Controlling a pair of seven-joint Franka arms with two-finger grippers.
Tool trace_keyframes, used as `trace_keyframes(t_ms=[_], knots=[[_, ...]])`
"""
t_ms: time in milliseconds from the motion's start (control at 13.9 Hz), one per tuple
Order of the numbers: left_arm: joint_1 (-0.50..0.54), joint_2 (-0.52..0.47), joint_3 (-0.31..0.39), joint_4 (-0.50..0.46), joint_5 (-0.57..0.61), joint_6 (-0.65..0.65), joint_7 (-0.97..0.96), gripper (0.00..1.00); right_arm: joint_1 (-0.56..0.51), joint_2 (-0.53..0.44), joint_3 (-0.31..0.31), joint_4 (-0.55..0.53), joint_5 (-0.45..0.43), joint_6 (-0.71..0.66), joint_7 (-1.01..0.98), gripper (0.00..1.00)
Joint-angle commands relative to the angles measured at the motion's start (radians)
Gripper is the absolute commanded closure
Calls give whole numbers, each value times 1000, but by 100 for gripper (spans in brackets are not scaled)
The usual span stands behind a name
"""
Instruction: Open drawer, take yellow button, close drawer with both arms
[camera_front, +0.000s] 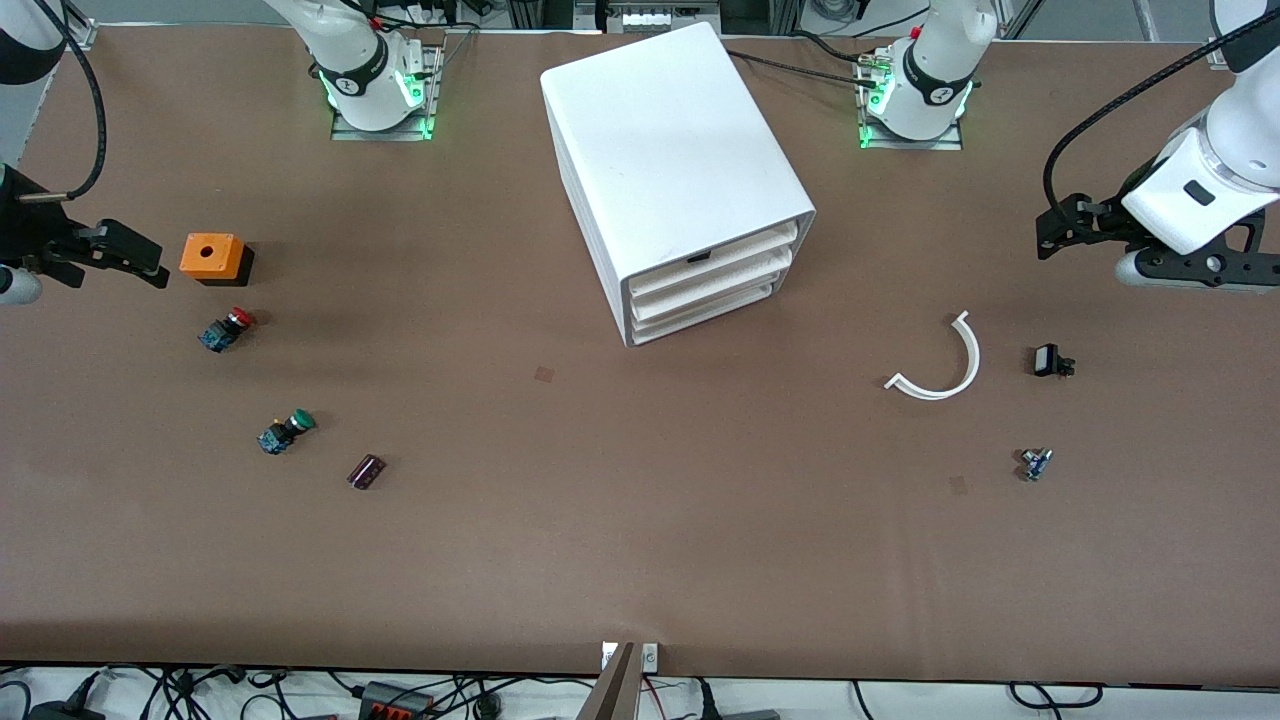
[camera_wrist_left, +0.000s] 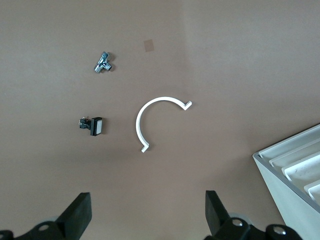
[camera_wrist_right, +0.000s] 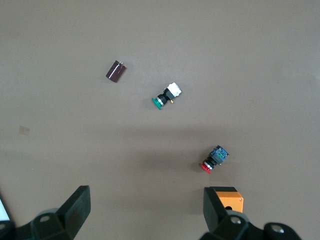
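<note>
One white cabinet (camera_front: 672, 170) stands on the table, holding three drawers: the top drawer (camera_front: 722, 258), a middle drawer (camera_front: 715, 284) and a bottom drawer (camera_front: 708, 309).

Two push buttons lie out on the table, one red-capped button (camera_front: 226, 329) and one green-capped button (camera_front: 285, 432). No yellow-capped one shows.

There is one orange box (camera_front: 213, 257) with a hole in its top, and one dark cylindrical capacitor (camera_front: 366, 471).

One white curved strip (camera_front: 943, 362), one small black switch part (camera_front: 1050, 361) and one small metal fitting (camera_front: 1035, 464) make up the rest.

Two grippers are in view, the left gripper (camera_wrist_left: 148, 215) and the right gripper (camera_wrist_right: 147, 212), both spread wide.
</note>
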Motion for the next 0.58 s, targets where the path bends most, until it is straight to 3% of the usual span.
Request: trace_keyframes(t_ms=[0, 503], knots=[[-4, -12, 3, 2, -6, -11, 7, 0, -8, -14, 3, -13, -1, 1, -16, 0], [-4, -12, -6, 3, -6, -16, 6, 0, -6, -14, 3, -13, -1, 1, -17, 0]])
